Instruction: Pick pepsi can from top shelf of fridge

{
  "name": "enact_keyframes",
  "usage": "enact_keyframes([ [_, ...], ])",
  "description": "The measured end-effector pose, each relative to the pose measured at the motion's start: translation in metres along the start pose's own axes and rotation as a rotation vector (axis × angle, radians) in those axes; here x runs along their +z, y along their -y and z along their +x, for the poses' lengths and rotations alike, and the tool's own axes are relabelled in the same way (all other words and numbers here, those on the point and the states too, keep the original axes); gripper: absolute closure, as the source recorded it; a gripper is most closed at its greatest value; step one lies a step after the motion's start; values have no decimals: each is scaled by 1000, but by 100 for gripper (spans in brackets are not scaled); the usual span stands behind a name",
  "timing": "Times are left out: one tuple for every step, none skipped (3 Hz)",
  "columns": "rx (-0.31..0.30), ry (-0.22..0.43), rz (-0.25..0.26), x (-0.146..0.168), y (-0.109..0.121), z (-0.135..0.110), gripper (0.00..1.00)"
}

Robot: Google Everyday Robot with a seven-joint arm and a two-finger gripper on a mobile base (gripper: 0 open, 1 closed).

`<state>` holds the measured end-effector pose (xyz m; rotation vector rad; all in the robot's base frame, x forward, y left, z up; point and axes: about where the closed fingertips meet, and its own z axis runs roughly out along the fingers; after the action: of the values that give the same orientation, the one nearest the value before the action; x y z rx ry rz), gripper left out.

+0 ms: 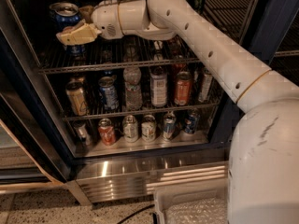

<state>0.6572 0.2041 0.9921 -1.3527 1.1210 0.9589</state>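
Observation:
The pepsi can (65, 14), blue with a silver lid, is lifted just off the left end of the top shelf (140, 59) of the fridge (140, 171). A second can stands behind it at the back left. My gripper (71, 26) reaches in from the right on the white arm and holds the pepsi can, with its tan front part crossing the can's lower body. The can's lid and top band show above it.
The middle rack holds several cans and bottles (133, 87), the bottom rack a row of cans (140, 127). The open door frame (18, 125) runs down the left. The dark frame post (275, 13) is at the right. A white tray (191, 209) sits low in front.

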Motion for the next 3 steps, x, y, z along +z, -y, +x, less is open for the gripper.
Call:
enact_keyframes([
  [0, -1, -7, 3, -1, 0, 100],
  [-5, 6, 7, -6, -7, -5, 100],
  [-23, 9, 51, -27, -14, -14, 100],
])
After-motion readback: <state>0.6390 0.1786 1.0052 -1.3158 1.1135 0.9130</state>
